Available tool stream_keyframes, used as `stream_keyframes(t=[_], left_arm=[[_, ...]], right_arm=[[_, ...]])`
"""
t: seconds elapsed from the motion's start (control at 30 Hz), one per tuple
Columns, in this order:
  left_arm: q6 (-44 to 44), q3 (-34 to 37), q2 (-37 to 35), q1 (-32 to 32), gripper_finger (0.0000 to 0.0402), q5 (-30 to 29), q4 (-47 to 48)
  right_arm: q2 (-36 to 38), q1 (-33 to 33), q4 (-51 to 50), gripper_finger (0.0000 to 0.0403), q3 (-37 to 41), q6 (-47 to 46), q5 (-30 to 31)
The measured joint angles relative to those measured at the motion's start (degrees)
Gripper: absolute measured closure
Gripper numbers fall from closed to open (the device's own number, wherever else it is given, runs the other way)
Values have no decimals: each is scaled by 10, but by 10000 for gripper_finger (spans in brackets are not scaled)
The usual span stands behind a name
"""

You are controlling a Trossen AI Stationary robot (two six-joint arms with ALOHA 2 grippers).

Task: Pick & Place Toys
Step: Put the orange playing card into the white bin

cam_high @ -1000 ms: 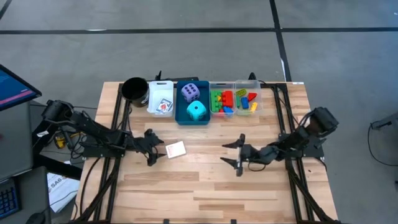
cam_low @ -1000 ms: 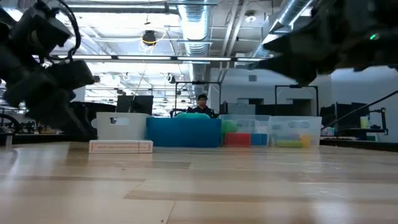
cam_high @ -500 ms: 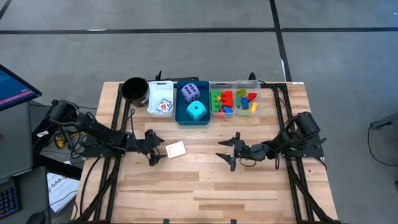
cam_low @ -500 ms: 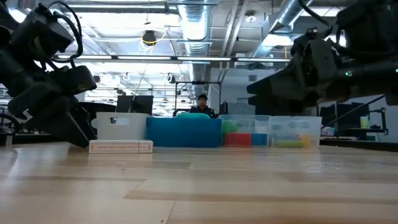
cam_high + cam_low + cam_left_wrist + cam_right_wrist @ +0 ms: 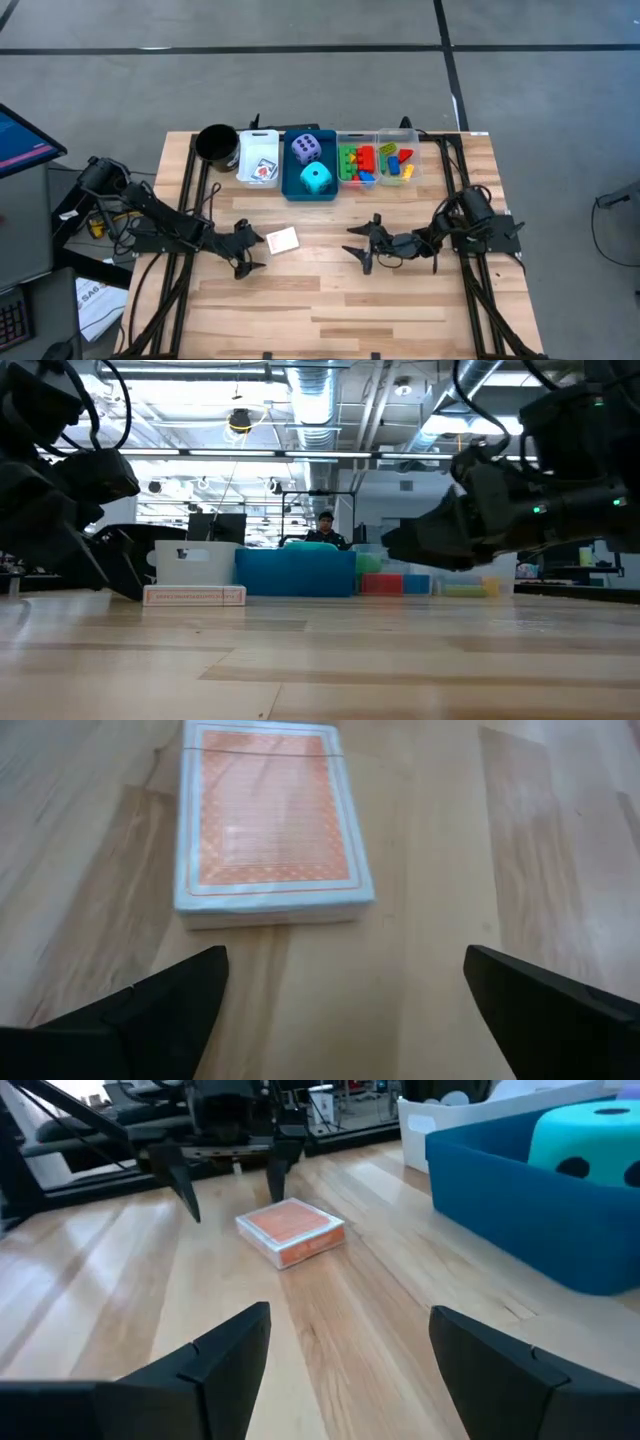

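Deck of red-backed playing cards lies flat on the table, left of centre, at about 6 o'clock from the white bin. Nothing grips it.

Left tool sits just at 9 o'clock of the deck, fingers spread wide and empty. The left wrist view shows the deck ahead of the gap, touching neither finger; only the finger ends are in frame.

Right tool rests low over the table centre, well apart from the deck at its 3 o'clock, fingers parted and holding nothing.

Blue bin holds the purple die and the cyan die. Clear bins hold coloured bricks, piled so a count is not possible.

Low view: both arms show as dark masses with blurred outlines; the deck appears edge-on.
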State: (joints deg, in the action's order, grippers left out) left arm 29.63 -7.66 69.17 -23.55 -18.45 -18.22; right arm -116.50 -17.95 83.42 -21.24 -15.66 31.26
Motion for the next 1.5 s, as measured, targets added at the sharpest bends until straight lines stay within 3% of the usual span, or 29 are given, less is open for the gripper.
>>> stream_keyframes(t=[0.3,0.53,0.7,0.97,1.5], left_arm=[[58,-1,-3,0,3,-38,-5],[99,-1,-3,0,6,-21,-65],[92,-1,-3,1,5,-34,-64],[50,-1,7,1,5,-109,-62],[5,-89,194,2,5,-122,-68]], right_arm=[[-46,16,-5,133,-40,2,-10],[-47,20,-9,133,-45,2,-12],[-47,20,-9,133,-45,-4,-12],[-47,27,-9,133,-45,-9,-12],[-47,31,-17,133,-45,-9,-12]])
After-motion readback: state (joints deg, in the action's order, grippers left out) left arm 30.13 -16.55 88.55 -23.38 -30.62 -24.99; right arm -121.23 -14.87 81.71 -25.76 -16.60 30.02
